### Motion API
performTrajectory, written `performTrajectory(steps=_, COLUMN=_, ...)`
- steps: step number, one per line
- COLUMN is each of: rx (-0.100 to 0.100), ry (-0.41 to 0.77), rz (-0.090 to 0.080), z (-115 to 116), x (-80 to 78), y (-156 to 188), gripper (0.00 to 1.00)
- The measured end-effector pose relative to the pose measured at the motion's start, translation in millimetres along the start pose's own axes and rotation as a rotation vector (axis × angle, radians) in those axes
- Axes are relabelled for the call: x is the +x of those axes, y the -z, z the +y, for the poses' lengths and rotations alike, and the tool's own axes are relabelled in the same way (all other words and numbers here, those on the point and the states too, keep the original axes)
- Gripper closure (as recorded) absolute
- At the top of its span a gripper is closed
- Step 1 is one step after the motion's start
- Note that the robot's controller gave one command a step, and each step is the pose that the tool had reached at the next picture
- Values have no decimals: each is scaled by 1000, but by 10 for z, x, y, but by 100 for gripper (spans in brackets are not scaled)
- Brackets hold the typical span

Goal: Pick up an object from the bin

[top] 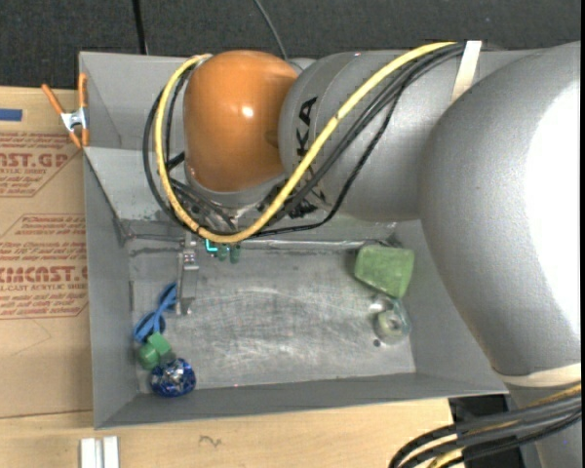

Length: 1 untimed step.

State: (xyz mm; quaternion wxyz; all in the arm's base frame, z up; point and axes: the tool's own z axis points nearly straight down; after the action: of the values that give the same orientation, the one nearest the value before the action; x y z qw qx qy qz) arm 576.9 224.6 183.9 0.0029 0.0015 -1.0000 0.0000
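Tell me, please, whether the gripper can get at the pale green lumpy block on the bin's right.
Probably yes: the pale green block lies uncovered, only a small clear rounded piece beside it; the gripper hangs over the bin's left.

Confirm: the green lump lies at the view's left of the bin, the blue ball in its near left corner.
Not quite: the camera view shows the green lump at the right of the bin. The blue ball is in its near left corner.
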Motion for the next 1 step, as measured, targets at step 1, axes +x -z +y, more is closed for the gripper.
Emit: performTrajectory(steps=1, rx=1, ry=110, rz=-3, z=-94, x=53, y=-1132, gripper=0)
